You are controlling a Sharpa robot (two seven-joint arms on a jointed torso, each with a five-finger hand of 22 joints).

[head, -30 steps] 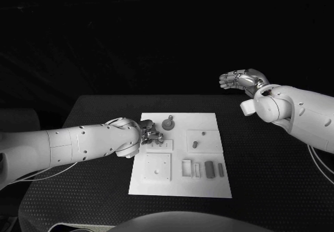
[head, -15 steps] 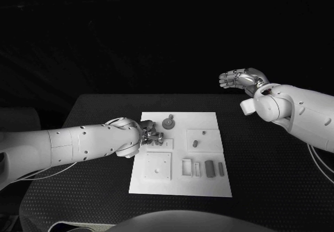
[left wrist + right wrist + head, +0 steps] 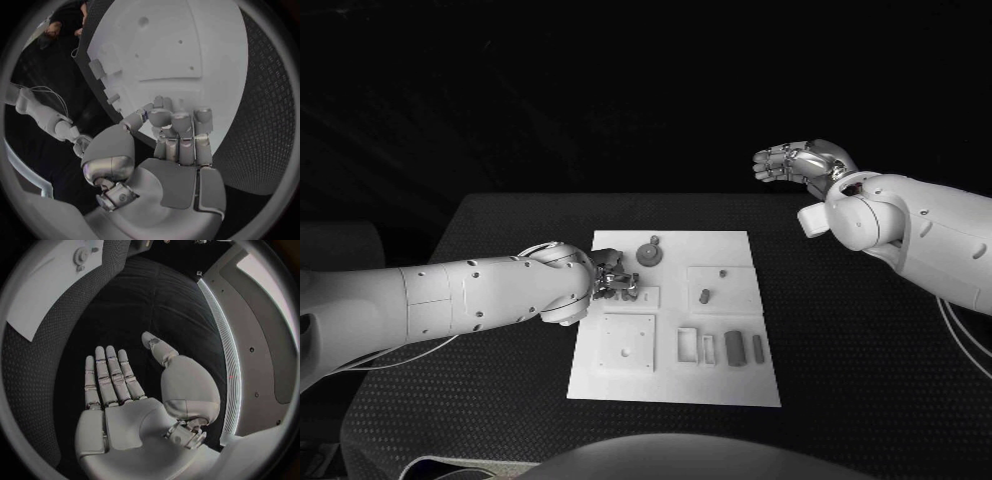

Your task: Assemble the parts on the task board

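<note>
The silver left hand (image 3: 610, 282) curled over the flat white task board's (image 3: 726, 385) left edge on the black tabletop (image 3: 862, 380), seemingly seating something; whether it pinched anything, I couldn't tell. The silver right hand (image 3: 119, 385) hung spread, well away. Next, it needed a firm press.

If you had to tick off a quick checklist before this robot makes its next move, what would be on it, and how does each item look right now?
1. Left hand is over the task board: ok, it sits at the board's left edge.
2. Left hand holds a part: cannot tell, its fingers curl down and hide what is under them.
3. Right hand is out of the way: ok, raised beyond the table's far edge, fingers spread and empty.
4. Other parts lie undisturbed: ok, the round part and the row of bars sit on the board.
5. Board lies flat on the table: ok.
</note>
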